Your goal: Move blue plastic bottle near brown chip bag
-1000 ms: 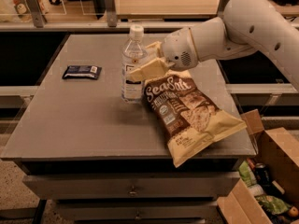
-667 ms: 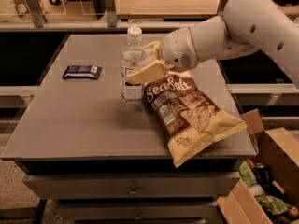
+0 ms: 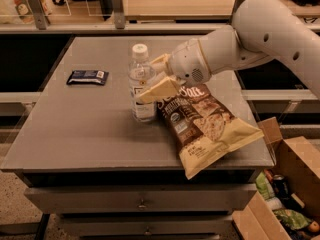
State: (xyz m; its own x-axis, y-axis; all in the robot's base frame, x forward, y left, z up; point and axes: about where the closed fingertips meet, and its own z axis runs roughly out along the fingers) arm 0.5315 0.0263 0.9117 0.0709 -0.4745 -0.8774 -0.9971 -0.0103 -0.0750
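Note:
The blue plastic bottle (image 3: 139,70), clear with a white cap, stands upright near the middle of the grey table (image 3: 75,129). Its base is at or just above the tabletop. My gripper (image 3: 147,80) reaches in from the right and is open around the bottle's body, one cream finger (image 3: 156,90) across its front and the other behind it. The brown chip bag (image 3: 205,124) lies flat just right of the bottle. Its top edge touches or nearly touches the bottle, and its lower end hangs over the table's front right edge.
A flat dark blue wrapper (image 3: 87,77) lies at the table's left. My white arm (image 3: 270,29) spans the table's right rear. An open cardboard box (image 3: 295,184) with items stands on the floor at the right. Drawers (image 3: 142,204) sit under the table.
My gripper and the bottle have moved down and toward the table's front, staying next to the chip bag's top edge. The bag and the wrapper have not moved.

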